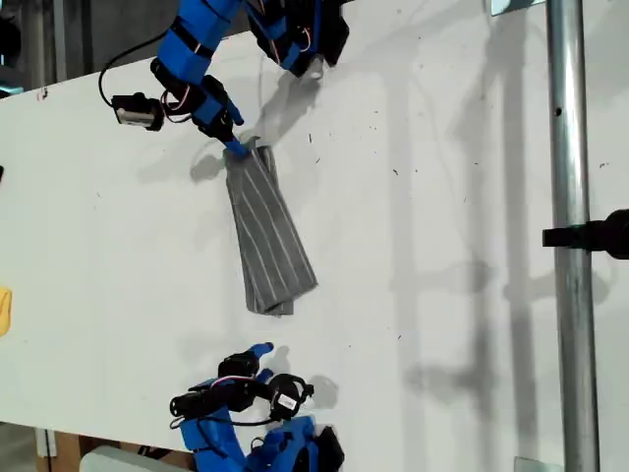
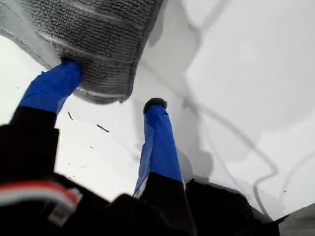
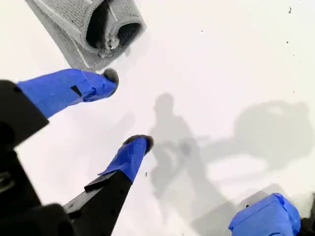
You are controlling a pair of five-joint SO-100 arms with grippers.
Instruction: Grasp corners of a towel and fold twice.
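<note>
Exterior view: one towel (image 1: pixel 267 236), grey with thin white stripes, lies on the white table (image 1: pixel 442 197) as a long narrow strip, which reads as already folded. Two blue arms show, one at each end of the strip.
Exterior view, far end: my first gripper (image 1: pixel 236 147) meets the end of the towel nearer the view's top; the placement suggests that it is pressing or releasing that end.
Exterior view, near end: my second gripper (image 1: pixel 263 350) sits close to the view's bottom edge, clear of the cloth.
Exterior view, other things: one metal pole (image 1: pixel 568 236) stands at the view's right, and one yellow object (image 1: pixel 4 311) shows at its left edge.
First wrist view: my first gripper (image 2: pixel 110 91) has its jaws apart; one blue finger (image 2: pixel 49 88) pushes into a rounded towel corner (image 2: pixel 106 86), the other hovers over bare table. Nothing is clamped.
Second wrist view: my second gripper (image 3: pixel 129 109) has its jaws apart and empty, near the towel's folded end (image 3: pixel 98 29), where the layers gape. It looks ready to approach.
</note>
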